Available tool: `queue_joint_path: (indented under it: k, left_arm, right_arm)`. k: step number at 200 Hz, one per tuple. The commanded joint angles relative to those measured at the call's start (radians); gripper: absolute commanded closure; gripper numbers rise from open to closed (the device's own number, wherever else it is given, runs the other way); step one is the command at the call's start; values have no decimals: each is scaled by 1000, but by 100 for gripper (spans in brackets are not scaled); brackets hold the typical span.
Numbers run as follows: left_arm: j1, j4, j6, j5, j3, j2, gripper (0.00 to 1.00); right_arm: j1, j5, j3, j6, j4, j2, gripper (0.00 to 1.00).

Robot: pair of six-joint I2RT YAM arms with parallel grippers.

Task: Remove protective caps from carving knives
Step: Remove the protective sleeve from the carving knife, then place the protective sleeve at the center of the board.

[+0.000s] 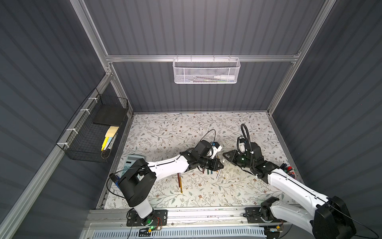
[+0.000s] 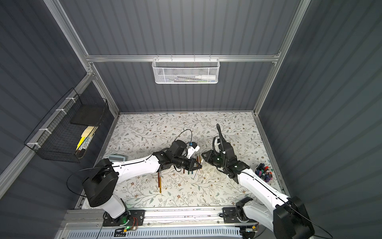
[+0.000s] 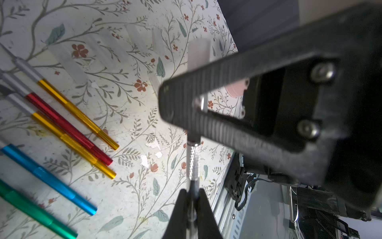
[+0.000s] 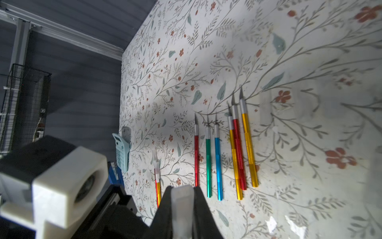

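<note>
My left gripper point(image 3: 193, 192) is clamped on the handle of the silver carving knife point(image 3: 194, 161), held above the middle of the table point(image 1: 165, 128). My right gripper point(image 4: 183, 190) is closed on the protective cap point(image 3: 198, 51) at the blade end, crossing the knife nearly square. The knife's long axis runs straight from one hold to the other, cap end toward the far edge, tail toward the front edge. I judge the pull must follow that line, away from my left gripper; sideways drift could jam the blade in the sleeve. Six bared knives point(image 4: 218, 165) lie in a row on the table; a pair point(image 4: 158, 190) nearer the left edge looks capped.
</note>
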Motion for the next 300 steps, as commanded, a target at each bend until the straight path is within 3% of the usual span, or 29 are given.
queue_joint_path:
  k: [1, 128, 199, 253, 300]
  left_arm:
    - [11, -96, -2, -31, -29, -15, 100]
    - [11, -110, 10, -27, -26, -16, 100]
    - [12, -127, 17, -40, -21, -32, 100]
    - [11, -224, 55, -136, 10, -50, 100]
    - [11, -280, 68, -240, 7, -80, 100]
  right_arm:
    - [-4, 95, 49, -27, -43, -32, 89]
    - [-6, 151, 55, -55, -72, -60, 89]
    - [-6, 108, 41, -113, -96, -78, 88]
    - [-5, 84, 47, -239, -247, -134, 86]
    - [-5, 143, 42, -294, -428, -188, 86]
